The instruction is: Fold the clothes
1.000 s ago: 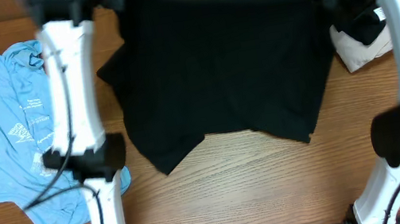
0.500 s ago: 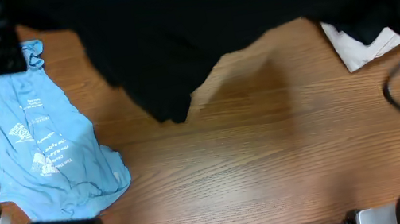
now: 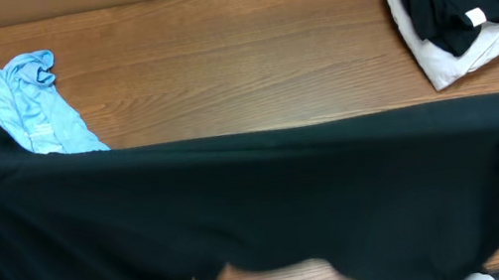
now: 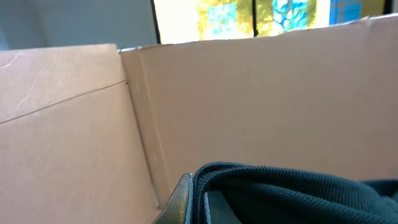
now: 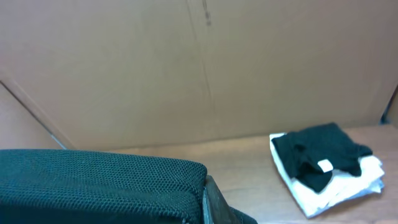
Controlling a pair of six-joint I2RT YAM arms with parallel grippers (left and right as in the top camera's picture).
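Observation:
The large black garment (image 3: 260, 209) hangs stretched across the whole front of the overhead view, lifted off the table and hiding both arms. In the left wrist view my left gripper (image 4: 198, 194) is shut on a bunched edge of the black garment (image 4: 292, 190). My right gripper (image 5: 204, 186) is likewise shut on a thick fold of the black garment (image 5: 99, 183) in the right wrist view. The light-blue T-shirt (image 3: 31, 106) lies crumpled at the back left of the table, its lower part hidden behind the black cloth.
A folded stack (image 3: 462, 8) sits at the back right, a black piece on top of a white one, also visible as the stack (image 5: 326, 168) from the right wrist. Cardboard walls (image 4: 261, 106) stand behind the wooden table (image 3: 237, 61).
The black garment has been lifted from the back of the table and pulled up and forward; it now spans the front of the view. Both arms have left the overhead view.

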